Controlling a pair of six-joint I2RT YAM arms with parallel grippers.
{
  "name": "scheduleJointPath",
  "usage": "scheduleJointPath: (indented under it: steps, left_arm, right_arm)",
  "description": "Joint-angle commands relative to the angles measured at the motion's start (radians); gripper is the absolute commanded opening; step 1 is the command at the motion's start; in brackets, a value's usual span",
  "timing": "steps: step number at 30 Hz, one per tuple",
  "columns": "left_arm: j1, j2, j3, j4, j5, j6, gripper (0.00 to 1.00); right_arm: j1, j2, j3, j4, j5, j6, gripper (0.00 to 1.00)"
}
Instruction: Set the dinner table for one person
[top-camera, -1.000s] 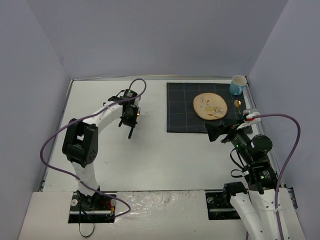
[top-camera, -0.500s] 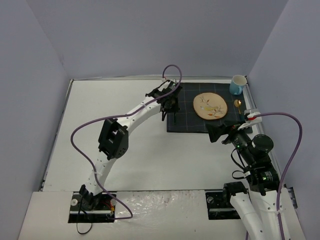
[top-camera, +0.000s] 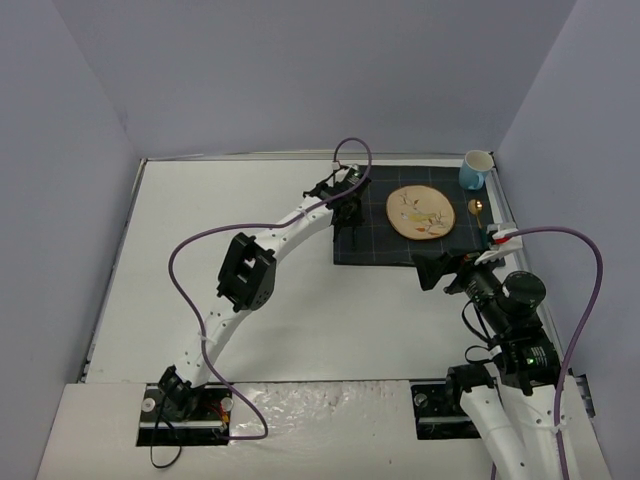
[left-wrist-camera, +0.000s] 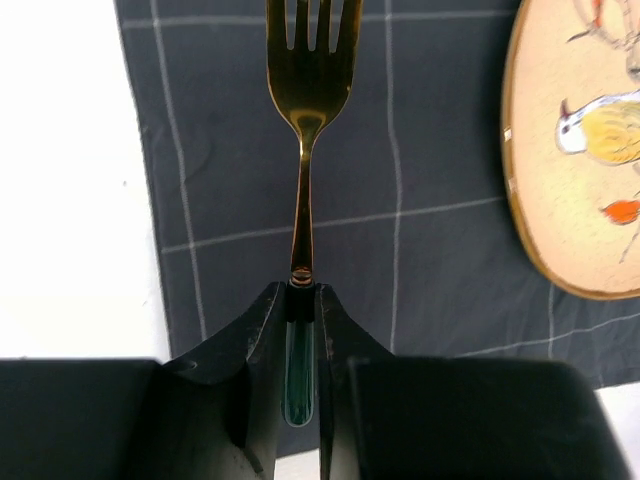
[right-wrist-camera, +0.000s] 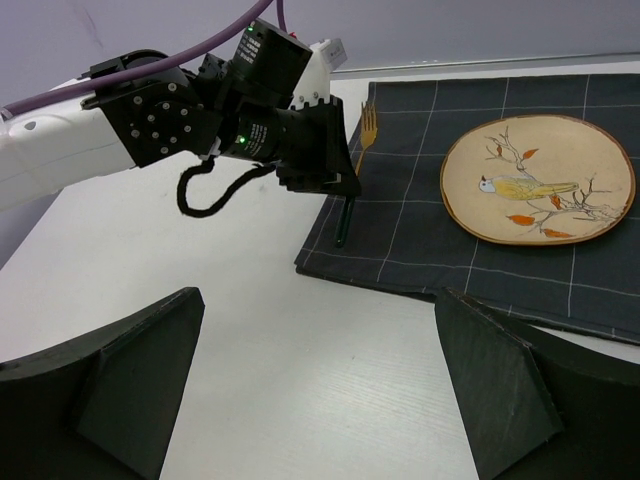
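A: Item: fork (left-wrist-camera: 308, 70). Where?
B: Over the mat (left-wrist-camera: 420, 150) on the bench (left-wrist-camera: 60, 150), left of the plate (left-wrist-camera: 590, 150). The left gripper (left-wrist-camera: 302, 292) is clamped on its handle. Likely light, stiff, slippery metal; the handle's end suits a hold.
A: Right gripper (right-wrist-camera: 315, 370)?
B: Jaws wide, empty.

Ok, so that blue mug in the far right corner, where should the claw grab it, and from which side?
Probably the rim, from above. The mug stands upright with its mouth open, so the open right claw could put one finger inside and one outside. The wall is close on its right and the handle shows at the front, so a sideways approach looks poor.
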Motion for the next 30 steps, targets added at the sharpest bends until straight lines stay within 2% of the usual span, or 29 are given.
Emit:
scheduleJointPath:
  steps: [1,21,24,26,30]
  left_arm:
    - [0.001,-0.023,0.067,0.006,-0.030,0.021,0.00]
    - [0.012,0.058,0.067,0.016,0.002,-0.036,0.00]
    - [0.012,0.053,0.051,0.010,-0.005,-0.041,0.02]
    - [0.012,0.042,0.019,0.015,-0.007,-0.062,0.06]
    - [0.012,0.021,-0.022,0.036,-0.008,-0.098,0.07]
  right_arm:
    - [0.009,0.007,0.025,0.044,0.015,0.004,0.98]
    - [0.009,0.025,-0.003,0.033,0.031,0.005,0.98]
    - [0.009,0.028,-0.007,0.031,0.033,0.004,0.98]
    - [0.009,0.029,-0.007,0.031,0.034,0.002,0.98]
    - [0.009,0.023,-0.007,0.031,0.037,0.002,0.98]
